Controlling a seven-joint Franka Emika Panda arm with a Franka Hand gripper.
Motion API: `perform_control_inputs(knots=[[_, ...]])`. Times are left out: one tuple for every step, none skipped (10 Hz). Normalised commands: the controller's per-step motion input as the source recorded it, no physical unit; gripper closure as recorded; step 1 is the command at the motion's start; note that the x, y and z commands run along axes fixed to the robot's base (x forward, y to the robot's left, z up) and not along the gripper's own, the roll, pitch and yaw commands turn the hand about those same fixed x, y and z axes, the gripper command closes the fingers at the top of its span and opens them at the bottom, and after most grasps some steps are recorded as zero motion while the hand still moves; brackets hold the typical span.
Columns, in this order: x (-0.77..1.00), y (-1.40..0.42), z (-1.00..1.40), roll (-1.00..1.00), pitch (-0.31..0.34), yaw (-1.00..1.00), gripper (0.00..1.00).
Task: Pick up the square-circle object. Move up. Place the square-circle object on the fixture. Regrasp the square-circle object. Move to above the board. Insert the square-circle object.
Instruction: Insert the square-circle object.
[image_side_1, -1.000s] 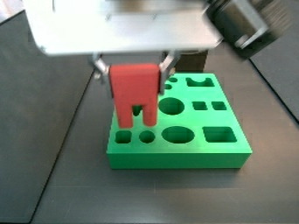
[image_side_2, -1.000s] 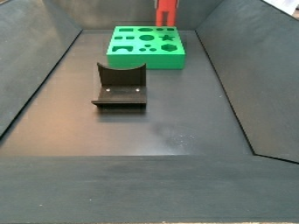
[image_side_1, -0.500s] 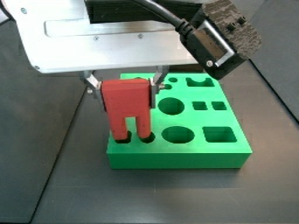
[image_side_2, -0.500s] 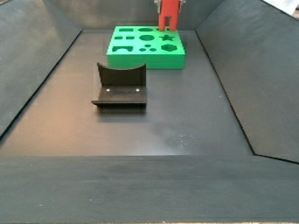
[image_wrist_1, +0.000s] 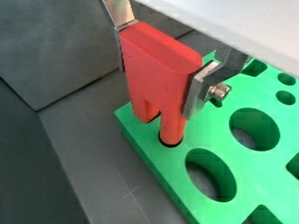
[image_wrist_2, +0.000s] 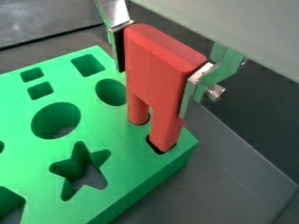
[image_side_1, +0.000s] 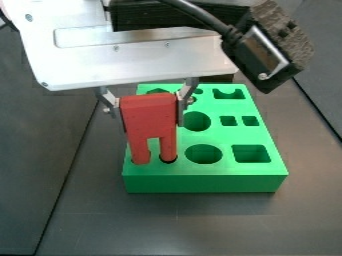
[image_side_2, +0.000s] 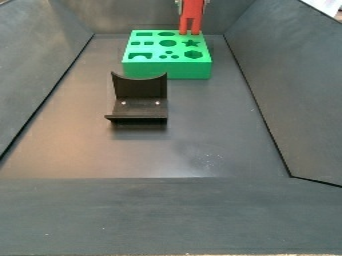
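The fixture (image_side_2: 136, 98) stands bare on the dark floor, nearer than everything else in a side view and well apart from the board (image_side_2: 167, 52), which lies toward the far end. Nothing rests on its scooped top, so the regrasp looks finished.

The step in hand is the last one, the insertion. The tool (image_side_1: 147, 98) hangs over the board's near left corner (image_side_1: 201, 170) in a side view, its silver fingers (image_wrist_2: 211, 77) clamped on the upper body of the red piece (image_wrist_2: 158, 79), one plate on each narrow end. The piece hangs upright, its two legs pointing down. In both wrist views the leg tips (image_wrist_1: 172, 136) have entered cut-outs by the board's edge, the round leg in a round hole and the square one in a square slot beside it; how deep they sit I cannot tell, but most of the red body is above the green top.

My judgement: the next move calls for a straight push down, keeping the piece vertical so neither leg binds on a rim, and letting go only once the body seats.
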Motion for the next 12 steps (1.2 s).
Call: perform_control_inputs(knots=[[0.21, 0.00, -0.24, 0.35, 0.024, 0.00, 1.00], [0.01, 0.00, -0.27, 0.17, 0.016, -0.30, 1.00], [0.00, 0.00, -0.35, 0.08, 0.000, -0.39, 1.00], [-0.19, -0.03, -0.35, 0.00, 0.000, -0.46, 1.00], [-0.33, 0.00, -0.29, 0.00, -0.029, -0.28, 1.00], [-0.27, 0.00, -0.32, 0.00, -0.043, -0.09, 1.00], [-0.24, 0.00, -0.32, 0.02, -0.046, 0.00, 1.00], [-0.15, -0.01, -0.43, 0.03, -0.061, 0.00, 1.00], [0.00, -0.10, -0.57, 0.03, -0.036, 0.00, 1.00], [0.07, -0.18, -0.60, 0.03, -0.010, -0.07, 1.00], [0.09, -0.17, -0.57, 0.02, 0.000, -0.17, 1.00], [0.07, -0.15, -0.57, 0.08, 0.000, -0.10, 1.00]])
